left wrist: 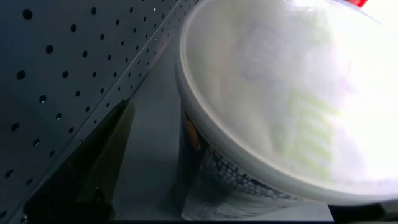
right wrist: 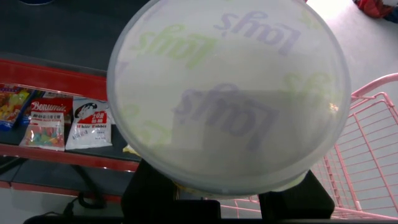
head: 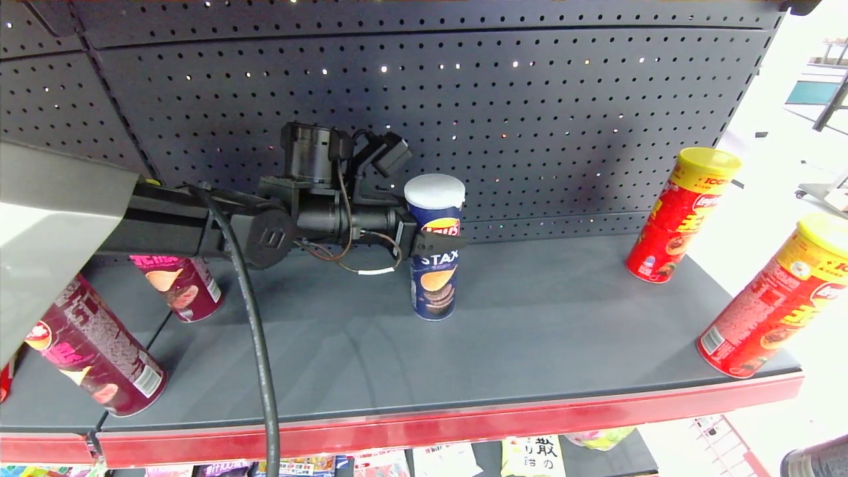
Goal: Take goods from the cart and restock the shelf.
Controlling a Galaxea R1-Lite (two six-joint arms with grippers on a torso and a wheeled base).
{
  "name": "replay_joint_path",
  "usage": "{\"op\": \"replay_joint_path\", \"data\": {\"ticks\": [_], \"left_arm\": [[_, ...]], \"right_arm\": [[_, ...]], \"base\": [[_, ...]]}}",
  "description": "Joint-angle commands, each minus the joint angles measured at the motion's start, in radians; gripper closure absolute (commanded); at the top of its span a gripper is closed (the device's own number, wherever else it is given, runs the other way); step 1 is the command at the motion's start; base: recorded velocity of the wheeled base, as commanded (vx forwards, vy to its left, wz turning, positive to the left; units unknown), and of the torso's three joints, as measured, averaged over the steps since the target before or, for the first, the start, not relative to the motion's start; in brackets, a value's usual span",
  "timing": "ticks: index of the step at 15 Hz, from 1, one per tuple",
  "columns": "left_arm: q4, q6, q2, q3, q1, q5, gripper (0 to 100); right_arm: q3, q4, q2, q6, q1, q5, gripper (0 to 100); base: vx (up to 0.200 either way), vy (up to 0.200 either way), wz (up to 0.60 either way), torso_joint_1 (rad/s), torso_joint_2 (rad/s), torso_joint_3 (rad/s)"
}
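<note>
Left gripper (head: pixel 437 242): out over the middle of the shelf (head: pixel 563 318), jaws straddling the blue can (head: pixel 435 278) about halfway up. The can stands upright on the shelf deck, near the pegboard (head: pixel 530 132), white lid up. From the head view my near finger (head: pixel 442 243) crosses the front label; I cannot judge whether it presses there. The far finger is hidden behind the can in that view. From the left wrist, that dark finger (left wrist: pixel 93 165) runs beside the pegboard with a strip of bare shelf between it and the can wall. So the jaws sit spread wider than the can, not clamped on it. The lid fills much of that view and covers most of the label.

Right gripper (right wrist: pixel 227 196): closed on a second can (right wrist: pixel 227 93), lid facing the wrist camera. The lid hides the body entirely, so colour and label cannot be made out. The dark bases of my fingers (right wrist: pixel 168 199) show on either side beneath it. Behind it are the pink wire cart (right wrist: pixel 373 149), cut off at the edge, and snack bags (right wrist: pixel 87 121) on a lower tier.

Elsewhere on the shelf there are two maroon cans (head: pixel 99 358) to the left, the rear one partly hidden by my arm. Two red cans (head: pixel 682 215) stand at the right end, well apart from the blue can.
</note>
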Motion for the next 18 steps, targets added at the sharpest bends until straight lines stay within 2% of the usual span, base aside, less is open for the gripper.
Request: {"op": "replay_joint_path", "data": {"ticks": [1,2,3,5,7,11,12,13,15,18], "left_arm": [[-0.006,0.006,-0.002,0.008,-0.003,0.001,0],[-0.006,0.006,-0.003,0.011,-0.006,0.002,0],[-0.006,0.004,-0.003,0.008,-0.007,0.002,100],[-0.001,0.004,-0.012,0.016,-0.020,0.002,100],[0.007,0.003,-0.066,0.065,-0.023,-0.013,100],[0.051,0.009,-0.226,0.200,-0.023,-0.106,100],[0.051,0.026,-0.247,0.226,-0.023,-0.111,100],[0.051,0.062,-0.263,0.260,-0.024,-0.120,100],[0.051,0.179,-0.275,0.344,-0.024,-0.140,100],[0.050,0.188,-0.279,0.390,-0.049,-0.140,100]], "right_arm": [[0.002,0.001,0.000,-0.001,0.000,0.000,100],[0.002,-0.001,0.000,-0.001,0.000,0.000,100],[0.002,0.001,0.000,-0.001,0.000,0.000,100],[0.003,0.001,0.000,0.001,0.000,0.000,100],[0.003,-0.001,0.000,0.001,0.000,0.002,100],[0.006,-0.001,0.000,0.001,0.000,0.002,100],[0.006,-0.001,0.000,0.001,0.000,0.003,100],[0.006,-0.001,0.000,0.001,0.002,0.003,100],[0.005,-0.001,0.001,0.001,0.002,0.006,100],[0.002,-0.001,0.000,0.001,0.002,0.003,100]], "base": [[0.000,0.000,0.00,0.000,0.00,0.000],[0.000,0.000,0.00,0.000,0.00,0.000],[0.000,0.000,0.00,0.000,0.00,0.000],[0.000,0.000,0.00,0.000,0.00,0.000],[0.000,0.000,0.00,0.000,0.00,0.000],[0.000,0.000,0.00,0.000,0.00,0.000],[0.000,0.000,0.00,0.000,0.00,0.000],[0.000,0.000,0.00,0.000,0.00,0.000],[0.000,0.000,0.00,0.000,0.00,0.000],[0.000,0.000,0.00,0.000,0.00,0.000]]}}
